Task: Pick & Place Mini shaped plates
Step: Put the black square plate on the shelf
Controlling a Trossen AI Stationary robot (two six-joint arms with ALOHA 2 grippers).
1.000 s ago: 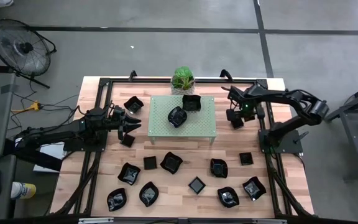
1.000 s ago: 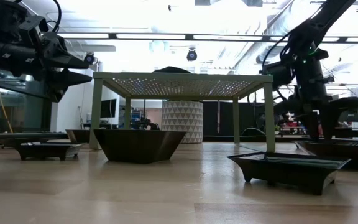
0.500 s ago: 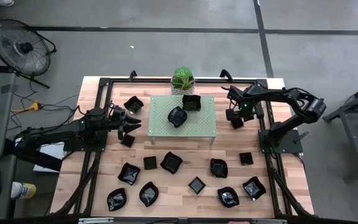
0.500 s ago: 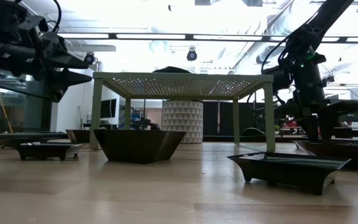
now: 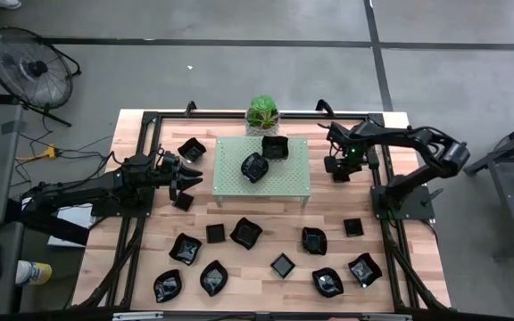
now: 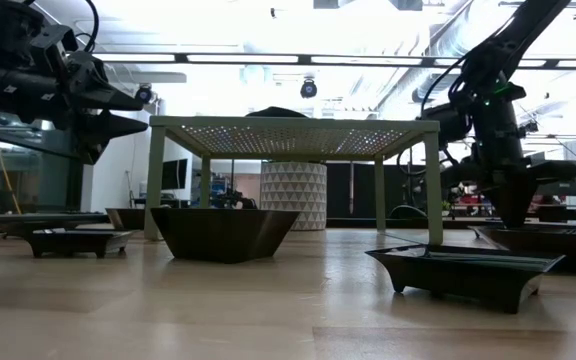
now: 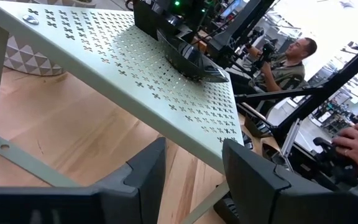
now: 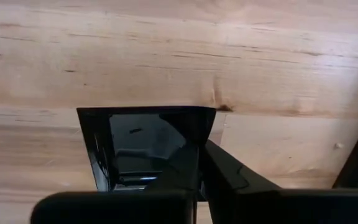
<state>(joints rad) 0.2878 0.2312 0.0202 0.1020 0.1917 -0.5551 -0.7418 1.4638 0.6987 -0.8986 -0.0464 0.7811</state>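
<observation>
Wooden table (image 5: 266, 214) with thirteen mini shaped plates (image 5: 245, 232), two more on one rack (image 5: 291, 181); left jaws apart, right jaws unclear.

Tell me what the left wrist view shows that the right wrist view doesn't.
Only the left wrist view shows the green rack with a plate on it, the open left gripper, and a person beyond the table. Only the right wrist view shows a square plate right under the right gripper, one finger inside its rim. Both show the wooden table.
</observation>
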